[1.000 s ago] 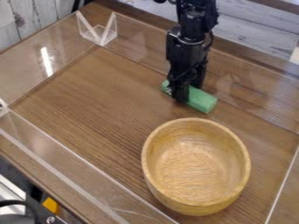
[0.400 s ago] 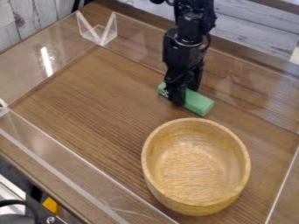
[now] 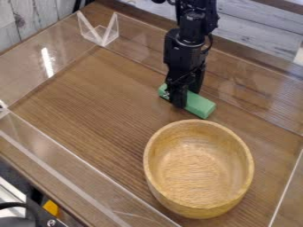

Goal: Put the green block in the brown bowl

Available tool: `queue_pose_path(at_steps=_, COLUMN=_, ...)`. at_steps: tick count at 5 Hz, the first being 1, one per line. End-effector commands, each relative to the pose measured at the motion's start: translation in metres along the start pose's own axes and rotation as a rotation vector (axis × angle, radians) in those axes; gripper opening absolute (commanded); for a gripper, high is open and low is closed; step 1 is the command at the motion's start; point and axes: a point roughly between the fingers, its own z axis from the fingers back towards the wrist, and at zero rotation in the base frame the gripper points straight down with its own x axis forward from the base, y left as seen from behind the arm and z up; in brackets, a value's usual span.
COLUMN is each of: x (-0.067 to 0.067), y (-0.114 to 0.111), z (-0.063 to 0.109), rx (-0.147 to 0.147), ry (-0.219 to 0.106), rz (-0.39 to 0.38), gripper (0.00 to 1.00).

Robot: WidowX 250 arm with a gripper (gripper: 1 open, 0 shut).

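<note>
Tool [image 3: 182,95] clamped on green block [image 3: 199,104], block's middle hidden, beside brown bowl [image 3: 199,168].

The black hand [image 3: 182,91] points straight down, apparently clamped on the green block [image 3: 190,99] lying on the wooden tabletop [image 3: 95,97], just behind the brown bowl [image 3: 199,167].

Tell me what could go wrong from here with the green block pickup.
The gripper is shut on the green block around its middle, but the block could still swing or slip out on lifting. The brown bowl sits close by with a thick rim; a low carry might clip it and knock the block loose.
</note>
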Motion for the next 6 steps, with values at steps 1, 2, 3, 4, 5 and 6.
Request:
queue_pose_path(at_steps=1, x=0.0013, y=-0.0052, z=0.0291, rx=-0.077, ry=-0.014, rz=0.000, gripper=0.00)
queue_pose_path(at_steps=2, x=0.0012, y=-0.0037, z=0.0313, rx=-0.073, ry=-0.014, rz=0.003, gripper=0.00)
queue_pose_path(at_steps=3, x=0.0013, y=-0.0028, z=0.0307, rx=-0.071, ry=-0.015, rz=0.006, gripper=0.00)
queue_pose_path(at_steps=4, x=0.0015, y=-0.0020, z=0.0300, rx=-0.068, ry=-0.015, rz=0.010, gripper=0.00)
queue_pose_path(at_steps=5, x=0.0016, y=-0.0010, z=0.0295, rx=-0.065, ry=-0.016, rz=0.014, gripper=0.00)
queue_pose_path(at_steps=6, x=0.0017, y=0.0000, z=0.0294, rx=-0.062, ry=-0.017, rz=0.018, gripper=0.00)
